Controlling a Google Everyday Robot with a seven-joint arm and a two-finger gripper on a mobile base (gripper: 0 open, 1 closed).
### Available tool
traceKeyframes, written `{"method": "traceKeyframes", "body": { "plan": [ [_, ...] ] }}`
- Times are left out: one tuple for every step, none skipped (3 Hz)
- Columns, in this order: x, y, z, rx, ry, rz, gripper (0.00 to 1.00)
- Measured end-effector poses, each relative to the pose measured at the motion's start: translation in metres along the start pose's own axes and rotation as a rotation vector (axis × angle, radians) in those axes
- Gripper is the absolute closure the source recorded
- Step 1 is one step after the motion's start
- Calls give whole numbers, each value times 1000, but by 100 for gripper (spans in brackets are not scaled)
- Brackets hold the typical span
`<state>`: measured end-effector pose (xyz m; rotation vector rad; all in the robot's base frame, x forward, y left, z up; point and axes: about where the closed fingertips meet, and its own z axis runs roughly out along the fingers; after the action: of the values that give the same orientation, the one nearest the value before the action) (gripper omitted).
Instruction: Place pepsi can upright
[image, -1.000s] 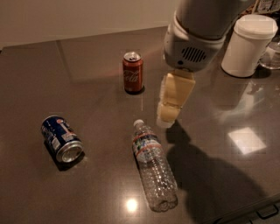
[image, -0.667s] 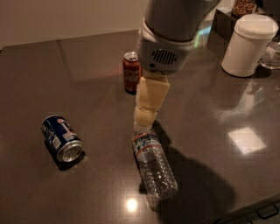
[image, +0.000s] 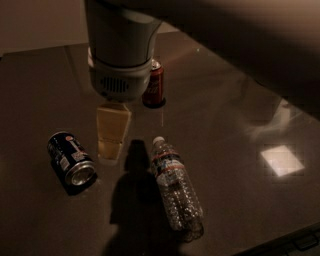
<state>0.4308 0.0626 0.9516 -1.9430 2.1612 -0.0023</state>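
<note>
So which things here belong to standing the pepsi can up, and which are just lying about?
For the job: pepsi can, lying on its side; gripper, open and well above the table.
Lying about: red cola can, upright; water bottle, on its side.

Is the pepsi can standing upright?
No, the pepsi can lies on its side, with the end effector between it and the bottle.

No words are legible. The pepsi can (image: 69, 160) bears a round red-white-blue logo; the gripper (image: 110, 152) hangs well above the table.
</note>
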Motion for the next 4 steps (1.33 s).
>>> {"method": "traceKeyframes", "body": {
  "plan": [
    [-28,-1,25,2,54,57,0],
    [-48,-7,50,-30,94,109,0],
    [-59,-11,66,-69,111,141,0],
    [-73,-4,71,-113,101,168,0]
  ]
}}
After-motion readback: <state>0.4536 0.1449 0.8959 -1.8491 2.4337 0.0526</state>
